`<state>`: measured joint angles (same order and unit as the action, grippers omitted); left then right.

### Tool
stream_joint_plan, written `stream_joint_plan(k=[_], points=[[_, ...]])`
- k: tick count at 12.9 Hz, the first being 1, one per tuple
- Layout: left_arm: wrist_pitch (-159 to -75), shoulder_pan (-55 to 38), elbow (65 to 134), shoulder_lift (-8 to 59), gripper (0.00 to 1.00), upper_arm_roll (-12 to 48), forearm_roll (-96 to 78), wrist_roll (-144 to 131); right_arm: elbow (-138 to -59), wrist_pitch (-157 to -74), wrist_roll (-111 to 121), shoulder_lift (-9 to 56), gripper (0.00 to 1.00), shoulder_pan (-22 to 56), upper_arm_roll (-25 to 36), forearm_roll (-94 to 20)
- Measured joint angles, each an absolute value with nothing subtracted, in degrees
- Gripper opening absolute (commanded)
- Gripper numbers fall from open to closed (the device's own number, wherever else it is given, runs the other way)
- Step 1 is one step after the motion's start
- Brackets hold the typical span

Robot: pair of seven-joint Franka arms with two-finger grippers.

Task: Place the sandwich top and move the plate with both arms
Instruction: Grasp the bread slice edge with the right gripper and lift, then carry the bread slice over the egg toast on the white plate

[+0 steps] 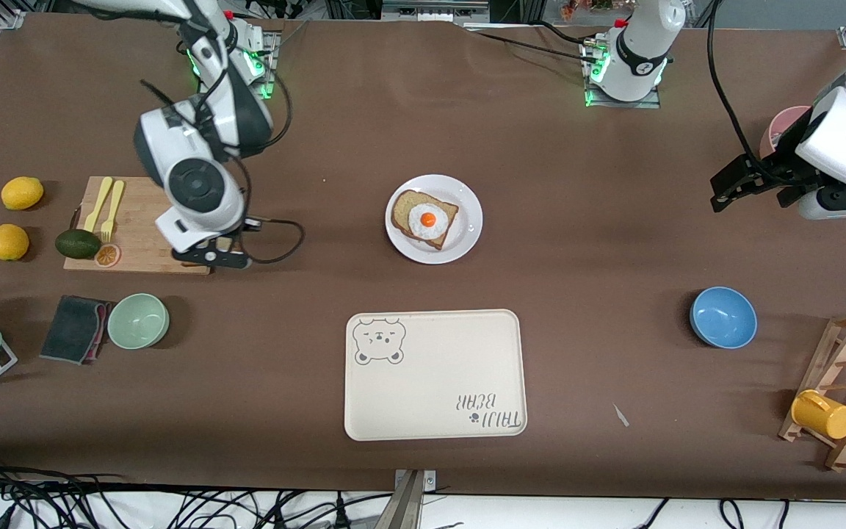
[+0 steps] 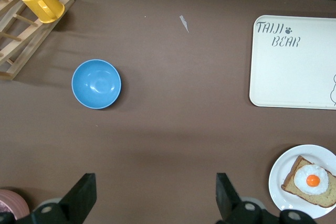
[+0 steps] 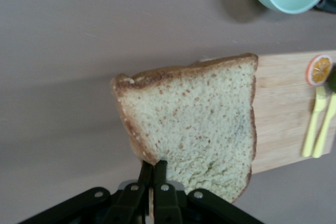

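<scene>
The sandwich top (image 3: 194, 124), a speckled light-brown slice with a darker crust, hangs from my right gripper (image 3: 152, 165), which is shut on its crust edge. That gripper (image 1: 211, 255) is over the wooden cutting board's (image 1: 136, 220) corner on the plate's side; the arm hides most of the slice in the front view. The round white plate (image 1: 467, 236) sits mid-table and carries a bread slice with a fried egg (image 1: 424, 219). My left gripper (image 1: 725, 192) waits open and empty in the air at the left arm's end of the table, its fingers (image 2: 84, 192) wide apart over bare tabletop.
A cream bear tray (image 1: 434, 375) lies nearer the camera than the plate. A blue bowl (image 1: 722, 316) and a rack with a yellow mug (image 1: 823, 414) are toward the left arm's end. A green bowl (image 1: 138, 320), dark cloth (image 1: 74, 328), lemons (image 1: 22, 192) and avocado are by the board, and a fork and knife are on it.
</scene>
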<state>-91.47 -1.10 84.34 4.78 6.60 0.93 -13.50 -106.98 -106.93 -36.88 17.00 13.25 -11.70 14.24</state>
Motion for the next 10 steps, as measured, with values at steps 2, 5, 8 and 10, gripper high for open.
stream_joint_plan(k=[2, 5, 8, 10], points=[[-91.5, -1.1, 84.3, 4.8, 1.00, 6.6, 0.9, -13.5, -103.6, -106.7, -42.4, 18.4, 0.00, 15.5, -15.0, 12.8], [-91.5, -1.1, 84.3, 4.8, 1.00, 6.6, 0.9, -13.5, -99.2, -106.2, -44.9, 21.9, 0.00, 21.2, -16.2, 9.7], [-91.5, -1.1, 84.3, 4.8, 1.00, 6.5, 0.9, -13.5, -93.0, -106.3, -45.9, 26.9, 0.00, 27.1, -16.5, 7.0], [-91.5, -1.0, 84.3, 4.8, 1.00, 6.2, 0.9, -13.5, -85.6, -106.3, -47.4, 32.0, 0.00, 30.6, -16.4, 6.9]])
